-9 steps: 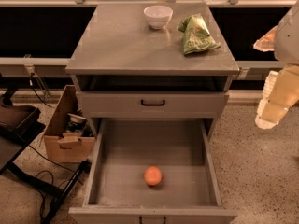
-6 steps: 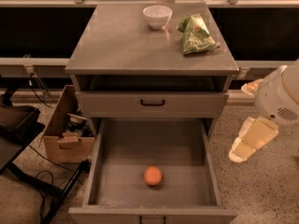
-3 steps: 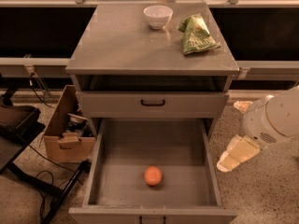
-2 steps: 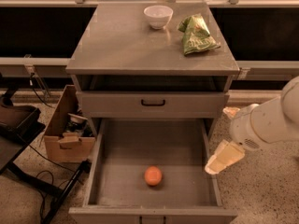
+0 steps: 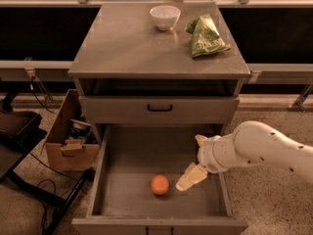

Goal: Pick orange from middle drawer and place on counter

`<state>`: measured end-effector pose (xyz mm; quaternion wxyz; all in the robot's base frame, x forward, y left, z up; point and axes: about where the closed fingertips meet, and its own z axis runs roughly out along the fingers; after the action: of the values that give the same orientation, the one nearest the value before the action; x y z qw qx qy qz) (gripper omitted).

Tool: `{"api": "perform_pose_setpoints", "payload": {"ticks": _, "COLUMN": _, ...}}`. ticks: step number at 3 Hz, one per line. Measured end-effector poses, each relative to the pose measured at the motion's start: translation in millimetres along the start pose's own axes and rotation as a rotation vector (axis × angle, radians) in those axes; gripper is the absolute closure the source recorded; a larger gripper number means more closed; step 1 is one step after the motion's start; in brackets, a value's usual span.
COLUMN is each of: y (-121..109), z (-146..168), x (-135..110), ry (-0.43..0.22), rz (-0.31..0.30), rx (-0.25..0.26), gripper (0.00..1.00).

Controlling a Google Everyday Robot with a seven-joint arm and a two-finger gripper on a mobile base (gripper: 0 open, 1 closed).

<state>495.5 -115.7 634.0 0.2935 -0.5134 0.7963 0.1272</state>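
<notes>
Camera view, step: I am judging this as the reach phase; nothing is being lifted yet.
Orange: the orange (image 5: pixel 160 184) is sitting on the floor of the open middle drawer (image 5: pixel 122 153), toward the front.
Gripper: the gripper (image 5: pixel 191 176) is hanging inside the drawer, just beside the fruit on its right, apart from it; it is fully open.
Tabletop: the counter (image 5: pixel 127 40) is carrying a white bowl (image 5: pixel 165 16) and a green snack bag (image 5: pixel 205 35).
Next move: I am expecting to shift left over the fruit, then descend.
</notes>
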Motion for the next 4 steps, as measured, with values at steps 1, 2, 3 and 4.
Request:
{"api": "perform_pose_setpoints", "payload": {"ticks": 1, "y": -1, "z": 78, "x": 3, "ry": -0.061, "rz": 0.025, "rx": -0.03, "gripper": 0.0}}
{"api": "perform_pose_setpoints", "payload": {"ticks": 2, "y": 6, "z": 139, "x": 5, "ry": -0.106, "rz": 0.046, "rx": -0.069, "gripper": 0.0}}
{"api": "perform_pose_setpoints", "payload": {"ticks": 3, "y": 33, "z": 211, "x": 14, "ry": -0.131, "rz": 0.058, "rx": -0.137, "gripper": 0.0}}
{"api": "perform_pose_setpoints", "payload": {"ticks": 4, "y": 52, "z": 263, "x": 32, "ry": -0.127, "rz": 0.07, "rx": -0.182, "gripper": 0.0}}
